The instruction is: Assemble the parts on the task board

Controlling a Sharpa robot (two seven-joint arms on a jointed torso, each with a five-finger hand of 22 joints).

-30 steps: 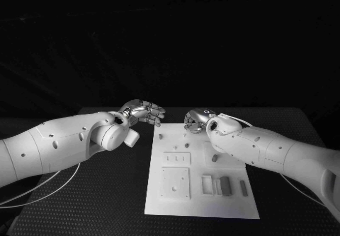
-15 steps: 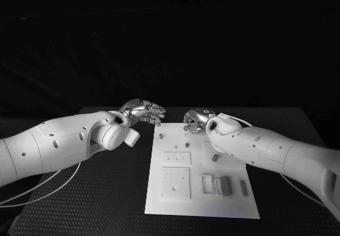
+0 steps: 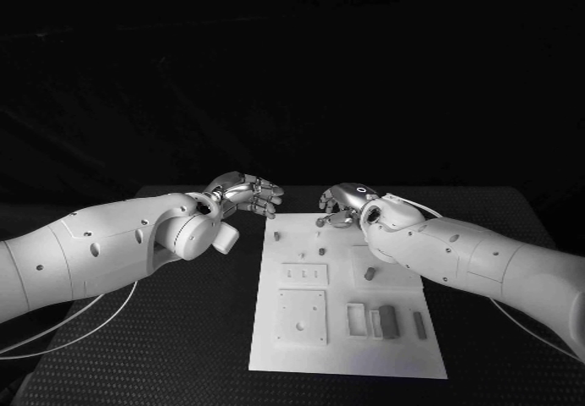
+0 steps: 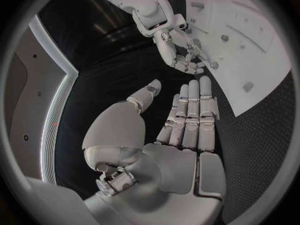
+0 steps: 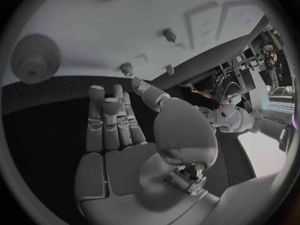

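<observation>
Left hand hangs empty, fingers straight, just beside the task board's far corner. Right hand hovers empty, fingers loosely curled, above a small peg standing on the board.

The right arm hides the task board's far right edge — partly.

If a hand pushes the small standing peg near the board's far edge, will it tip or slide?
The peg stands upright and narrow on the task board, so it probably tips rather than slides. It looks small and rigid, likely light. If rounded, it may roll once down.
</observation>
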